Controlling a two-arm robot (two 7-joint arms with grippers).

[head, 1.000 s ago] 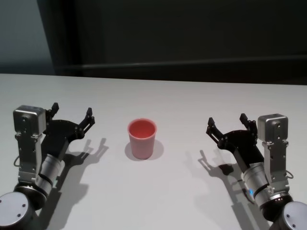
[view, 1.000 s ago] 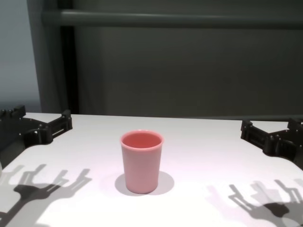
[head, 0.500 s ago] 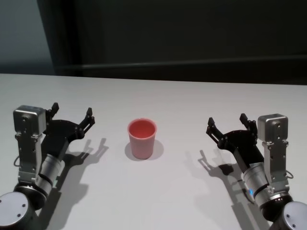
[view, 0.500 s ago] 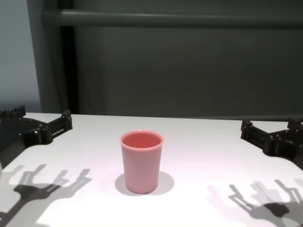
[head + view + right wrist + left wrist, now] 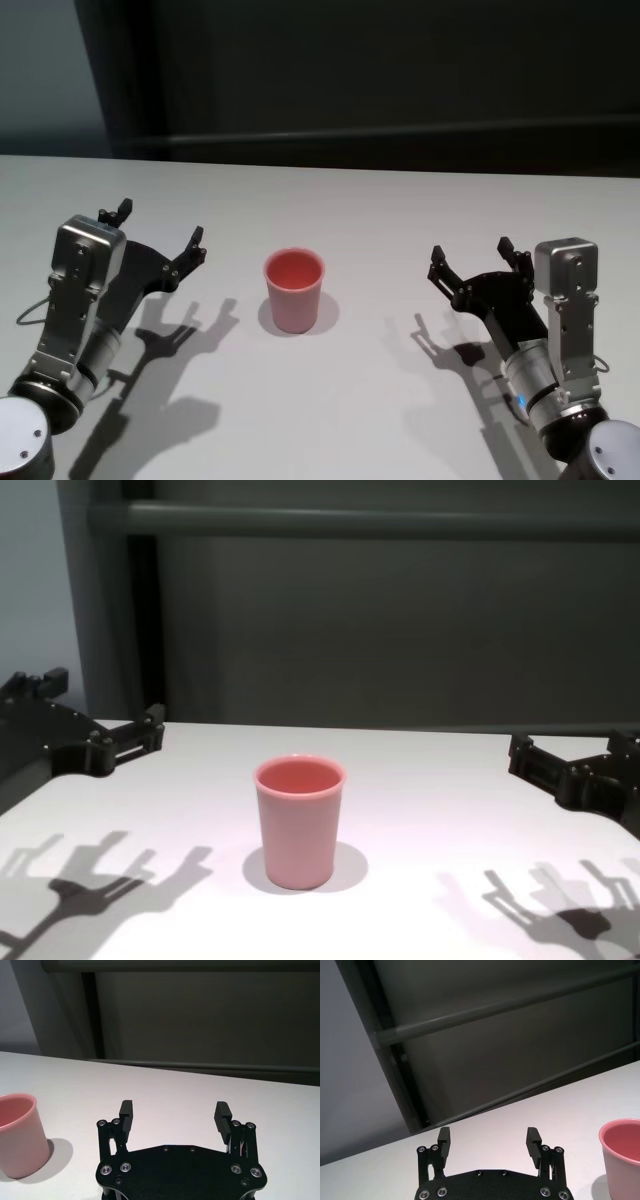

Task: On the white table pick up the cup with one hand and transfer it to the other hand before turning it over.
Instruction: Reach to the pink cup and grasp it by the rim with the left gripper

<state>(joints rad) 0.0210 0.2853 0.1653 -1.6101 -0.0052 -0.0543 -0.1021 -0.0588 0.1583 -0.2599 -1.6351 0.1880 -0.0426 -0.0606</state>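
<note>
While flanked, cup (image 5: 294,288) unobstructed.

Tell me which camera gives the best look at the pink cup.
The chest view: the cup stands whole and upright, side-on, at centre. The head view shows it whole from above. The right wrist view cuts it at the frame edge; the left wrist view catches only part.

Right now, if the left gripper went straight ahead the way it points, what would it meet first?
Probably nothing: the left gripper, open, points past the cup, which sits off to one side of its line. Ahead lies only bare white table, then the dark wall. Depth is hard to judge.
</note>
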